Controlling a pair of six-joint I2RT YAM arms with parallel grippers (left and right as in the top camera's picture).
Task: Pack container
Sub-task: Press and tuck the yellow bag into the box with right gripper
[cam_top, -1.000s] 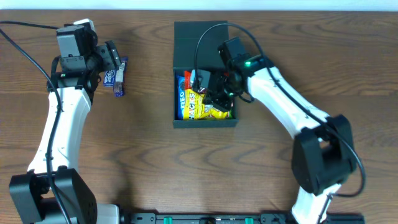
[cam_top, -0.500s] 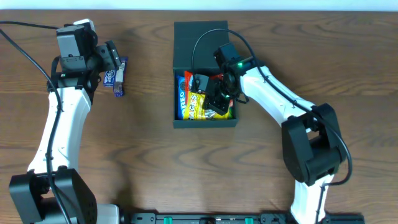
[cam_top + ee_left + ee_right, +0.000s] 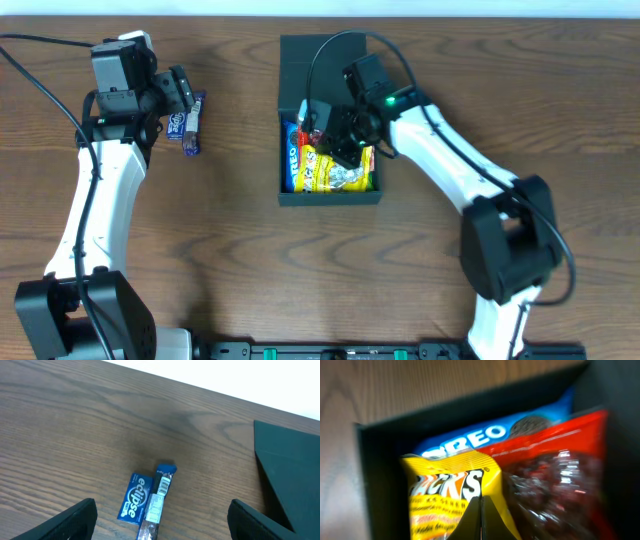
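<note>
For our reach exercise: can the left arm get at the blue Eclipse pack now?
Probably yes: the open left gripper hovers near the Eclipse pack, nothing covering it; a snack bar lies alongside.

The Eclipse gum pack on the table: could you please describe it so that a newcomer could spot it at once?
From the dark open container in the middle of the wooden table, look well to its left. Two small items lie there side by side: the pack is the flat blue rectangle lettered Eclipse, beside a slimmer wrapped bar.
</note>
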